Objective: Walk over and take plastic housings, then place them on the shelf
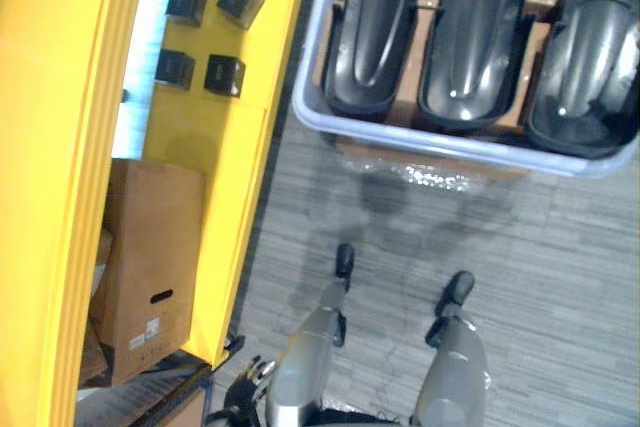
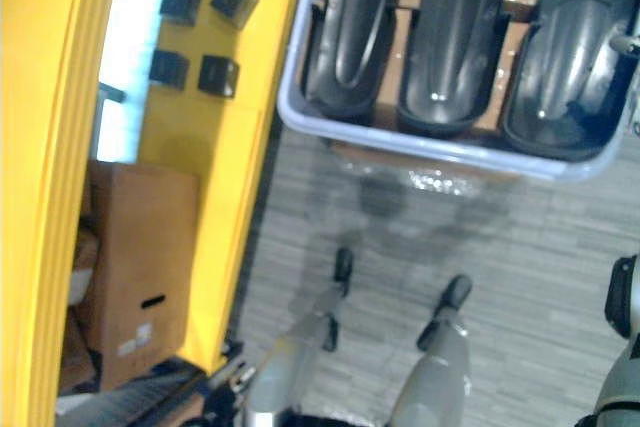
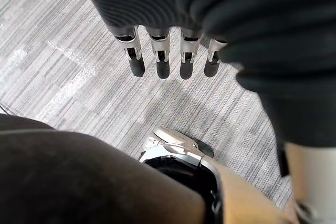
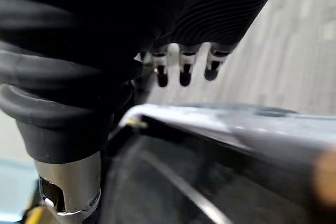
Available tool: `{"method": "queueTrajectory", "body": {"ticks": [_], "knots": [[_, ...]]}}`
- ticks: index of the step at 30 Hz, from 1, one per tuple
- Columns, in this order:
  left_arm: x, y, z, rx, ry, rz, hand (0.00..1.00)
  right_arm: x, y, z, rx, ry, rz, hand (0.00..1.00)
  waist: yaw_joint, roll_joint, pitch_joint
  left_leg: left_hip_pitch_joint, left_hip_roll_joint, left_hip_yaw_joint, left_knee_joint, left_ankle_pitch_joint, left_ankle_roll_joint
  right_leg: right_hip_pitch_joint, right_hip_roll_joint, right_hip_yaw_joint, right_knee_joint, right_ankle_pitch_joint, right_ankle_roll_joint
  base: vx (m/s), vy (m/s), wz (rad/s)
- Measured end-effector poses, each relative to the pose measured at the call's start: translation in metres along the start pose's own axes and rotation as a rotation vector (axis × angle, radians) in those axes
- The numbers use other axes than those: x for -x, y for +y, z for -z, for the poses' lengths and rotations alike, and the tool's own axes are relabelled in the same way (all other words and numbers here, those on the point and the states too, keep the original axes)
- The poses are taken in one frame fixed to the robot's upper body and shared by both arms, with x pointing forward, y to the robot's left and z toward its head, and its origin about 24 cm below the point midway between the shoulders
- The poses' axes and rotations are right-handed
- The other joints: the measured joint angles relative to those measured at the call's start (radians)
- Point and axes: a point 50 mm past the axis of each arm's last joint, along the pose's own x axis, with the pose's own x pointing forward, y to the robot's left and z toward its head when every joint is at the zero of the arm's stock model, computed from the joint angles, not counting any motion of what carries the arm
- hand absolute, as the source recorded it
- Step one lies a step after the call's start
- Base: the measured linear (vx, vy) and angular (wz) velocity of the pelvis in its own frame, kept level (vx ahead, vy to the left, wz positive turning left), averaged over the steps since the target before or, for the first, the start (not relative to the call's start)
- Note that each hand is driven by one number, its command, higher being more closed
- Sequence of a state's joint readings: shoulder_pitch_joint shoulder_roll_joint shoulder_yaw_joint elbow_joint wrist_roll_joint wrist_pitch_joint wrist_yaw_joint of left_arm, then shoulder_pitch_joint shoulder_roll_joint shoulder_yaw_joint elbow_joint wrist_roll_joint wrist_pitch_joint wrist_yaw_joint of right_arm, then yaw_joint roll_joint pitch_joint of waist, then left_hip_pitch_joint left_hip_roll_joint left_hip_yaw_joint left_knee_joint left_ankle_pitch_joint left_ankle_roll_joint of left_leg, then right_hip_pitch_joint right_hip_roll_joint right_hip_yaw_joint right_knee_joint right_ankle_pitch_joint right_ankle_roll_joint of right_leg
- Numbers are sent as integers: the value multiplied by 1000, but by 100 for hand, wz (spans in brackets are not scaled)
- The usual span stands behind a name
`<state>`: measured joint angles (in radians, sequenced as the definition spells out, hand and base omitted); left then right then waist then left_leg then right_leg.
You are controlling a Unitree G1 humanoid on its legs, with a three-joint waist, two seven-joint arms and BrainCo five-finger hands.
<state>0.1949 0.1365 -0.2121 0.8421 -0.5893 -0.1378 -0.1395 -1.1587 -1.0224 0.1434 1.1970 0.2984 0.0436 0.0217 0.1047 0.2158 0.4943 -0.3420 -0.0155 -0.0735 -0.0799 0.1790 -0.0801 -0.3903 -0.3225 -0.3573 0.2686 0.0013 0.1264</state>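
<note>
Upper right of the head views: three black plastic housings (image 1: 472,32), side by side in a pale bin (image 1: 450,137), long axes running up and down the frame, rounded ends toward the lower edge. Rightmost housing (image 2: 570,57) judged nearest the right hand (image 4: 184,69). In the right wrist view, fingers hanging straight and holding nothing, with a glossy dark surface and a pale edge close beyond the tips. Likely that housing and the bin's rim; contact impossible to tell.

Left hand (image 3: 163,61) hanging over bare grey floor (image 1: 540,277), fingers straight and empty, well apart from the bin.

Probably best reached with the right hand, over the bin's near rim. Narrow gaps between neighbouring housings, so little room for fingers there.

Left of the frame: yellow shelf (image 1: 225,147), near the bin's left corner, carrying small black blocks (image 1: 225,75), with a cardboard box (image 1: 150,267) lower down. Open floor below the bin for stepping closer.
</note>
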Motion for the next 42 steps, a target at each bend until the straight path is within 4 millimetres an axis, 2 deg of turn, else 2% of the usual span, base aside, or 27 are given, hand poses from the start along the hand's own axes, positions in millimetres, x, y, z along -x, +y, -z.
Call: {"method": "queueTrajectory", "body": {"ticks": [6,12,13,17,32,42], "knots": [[-1,-6,3,7,7,12,0,1,-3,15,37,114,33,0,6,2,-1,-8,-8,-1,0,5,5,-11,-9,1,6,0,0,-2,4,1],[-2,-14,7,-2,21,33,0,2,-6,24,43,193,63,0,24,29,-20,-13,-11,-2,0,5,5,-16,-9,0,7,0,0,0,0,0],[-2,-15,7,-5,23,36,0,2,-6,24,59,199,65,100,27,33,-23,-18,-11,-2,0,5,5,-22,-9,0,9,0,0,0,0,0],[-2,-15,8,-4,23,39,0,2,-5,24,93,216,62,100,29,37,-26,-36,-10,-2,0,10,3,-45,-10,2,18,-1,0,0,0,0],[-2,-17,8,-11,28,35,0,4,-27,20,200,239,83,100,36,45,-32,-40,-11,-9,0,10,2,-56,-14,-1,43,-18,-4,-1,-2,1],[-3,-20,2,-31,3,9,0,3,-27,16,312,207,135,100,36,52,-37,-22,-4,-13,0,14,-1,-36,-14,-3,51,-19,-6,-1,-1,1]]}}
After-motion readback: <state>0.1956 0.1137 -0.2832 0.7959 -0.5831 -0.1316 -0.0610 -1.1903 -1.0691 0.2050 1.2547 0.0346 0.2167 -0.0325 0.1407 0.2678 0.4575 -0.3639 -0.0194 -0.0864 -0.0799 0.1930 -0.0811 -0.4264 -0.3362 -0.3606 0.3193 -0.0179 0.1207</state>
